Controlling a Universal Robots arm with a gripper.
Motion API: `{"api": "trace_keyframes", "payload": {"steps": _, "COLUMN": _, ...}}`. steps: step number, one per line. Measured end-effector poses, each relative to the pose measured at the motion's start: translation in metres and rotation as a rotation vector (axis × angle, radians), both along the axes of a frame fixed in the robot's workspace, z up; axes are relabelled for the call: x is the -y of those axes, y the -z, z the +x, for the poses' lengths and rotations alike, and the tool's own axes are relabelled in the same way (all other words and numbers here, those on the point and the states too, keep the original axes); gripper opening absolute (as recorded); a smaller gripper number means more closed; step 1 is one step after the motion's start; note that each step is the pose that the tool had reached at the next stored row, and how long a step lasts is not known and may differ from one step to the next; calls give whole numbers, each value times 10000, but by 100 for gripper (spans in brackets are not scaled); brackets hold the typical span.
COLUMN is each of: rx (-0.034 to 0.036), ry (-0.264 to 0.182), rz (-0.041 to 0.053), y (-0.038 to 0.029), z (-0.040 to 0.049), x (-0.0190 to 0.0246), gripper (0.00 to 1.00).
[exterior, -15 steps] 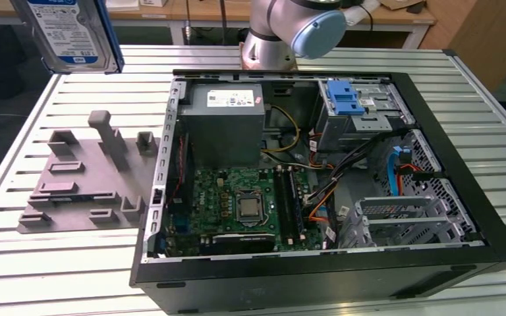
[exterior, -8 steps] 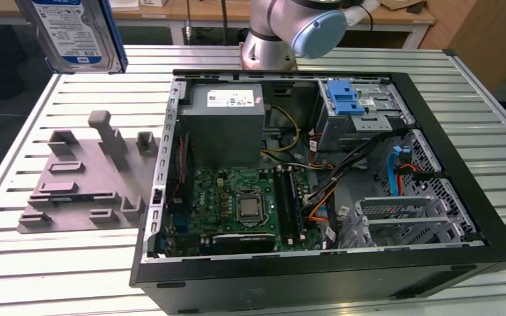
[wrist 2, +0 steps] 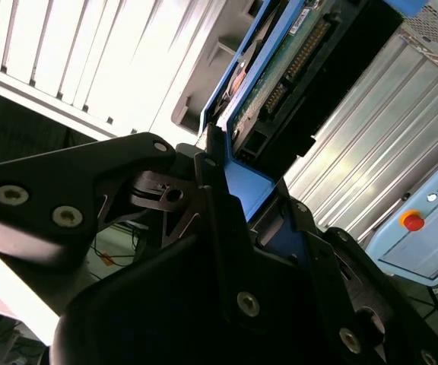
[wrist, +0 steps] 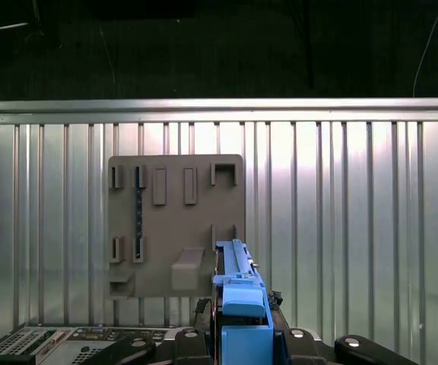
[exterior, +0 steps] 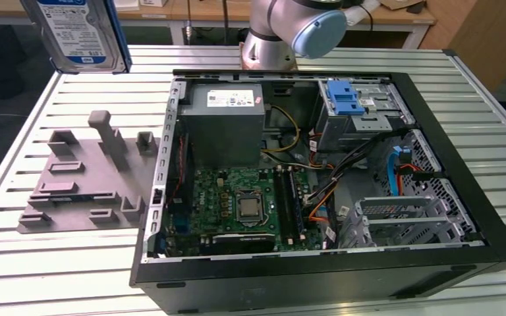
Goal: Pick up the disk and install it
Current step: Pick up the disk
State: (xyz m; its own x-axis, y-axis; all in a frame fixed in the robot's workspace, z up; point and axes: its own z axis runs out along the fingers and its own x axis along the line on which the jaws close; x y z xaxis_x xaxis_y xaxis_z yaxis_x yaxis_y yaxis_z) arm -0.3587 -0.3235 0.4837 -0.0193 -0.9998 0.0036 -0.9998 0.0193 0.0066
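The disk, a silver drive with a white-and-blue label in a blue bracket, hangs high above the table's far corner at the exterior view's left, over the grey holder plate. In the second wrist view my black gripper is shut on the blue bracket at one end of the disk. The first wrist view looks down along the disk's edge, held in the gripper, with the holder plate far below on the slatted table.
The open computer case lies on the slatted table. Inside it are a grey power-supply box, a drive cage with a blue latch and another metal cage. The arm's base stands behind the case.
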Motion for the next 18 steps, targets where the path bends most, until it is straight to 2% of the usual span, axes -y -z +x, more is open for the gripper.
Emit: {"api": "trace_keyframes", "payload": {"steps": 18, "rx": 0, "ry": 0, "rz": 0, "y": 0, "z": 105, "x": 0, "gripper": 36}}
